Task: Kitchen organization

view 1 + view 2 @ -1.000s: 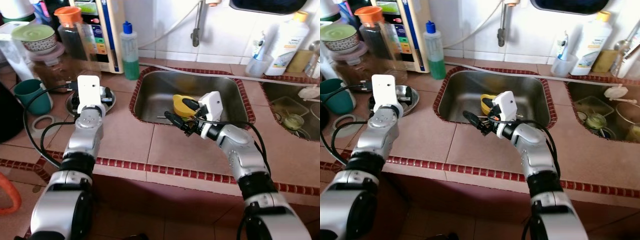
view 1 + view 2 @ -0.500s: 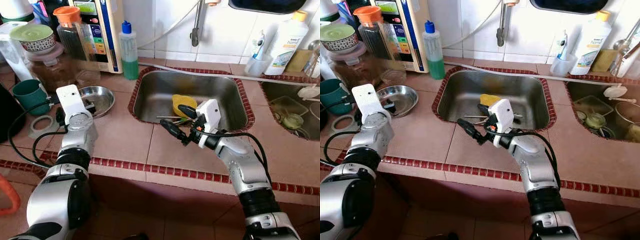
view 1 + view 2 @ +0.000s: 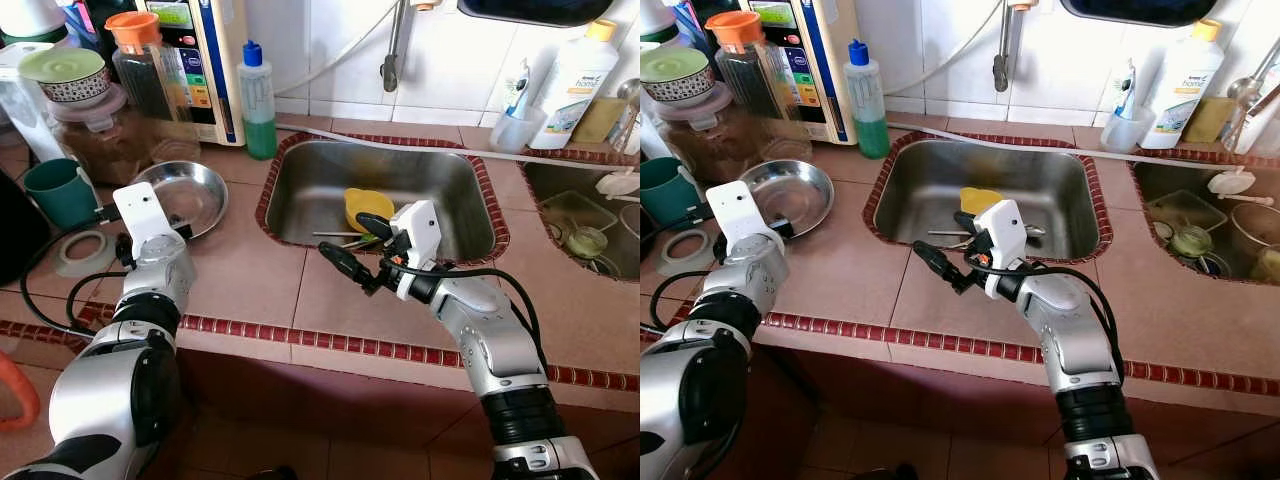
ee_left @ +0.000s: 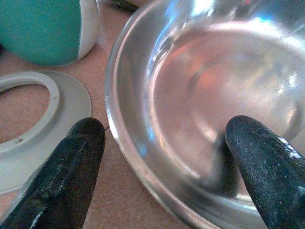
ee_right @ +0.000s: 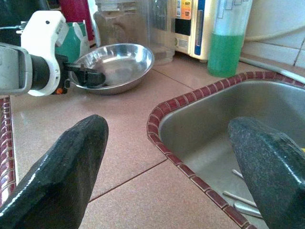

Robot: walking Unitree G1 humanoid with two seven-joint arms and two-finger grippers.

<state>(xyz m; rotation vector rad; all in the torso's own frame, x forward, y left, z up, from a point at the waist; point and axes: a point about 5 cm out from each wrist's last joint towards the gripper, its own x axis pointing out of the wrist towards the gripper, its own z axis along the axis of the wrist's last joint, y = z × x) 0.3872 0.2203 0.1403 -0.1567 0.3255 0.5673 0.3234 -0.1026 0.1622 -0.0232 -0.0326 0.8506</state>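
Teal cup [image 3: 58, 190], white ring [image 3: 84, 252] at counter's left. Left gripper [image 4: 167, 162] fingers apart, straddling near rim of steel bowl [image 3: 187, 194], one finger inside. Bare tile between bowl and sink [image 3: 300, 200]. Right gripper [image 3: 357, 245] fingers apart, empty, over sink's front-left edge; yellow item [image 3: 366, 206] inside.

Colours as I log them: steel bowl [image 3: 187, 192], bright silver, mirror finish. Sink [image 3: 320, 190], dull steel, edged in dark red tile. Worktop [image 3: 250, 270], salmon-pink tile. Yellow piece [image 3: 362, 203] lying in the sink. Mug [image 3: 60, 192], teal. Ring [image 3: 84, 252], off-white. Soap bottle [image 3: 260, 100], clear with green liquid, blue cap. Jar lid [image 3: 133, 26], orange. My fingers [image 4: 66, 181], matt black; wrist housings, white.
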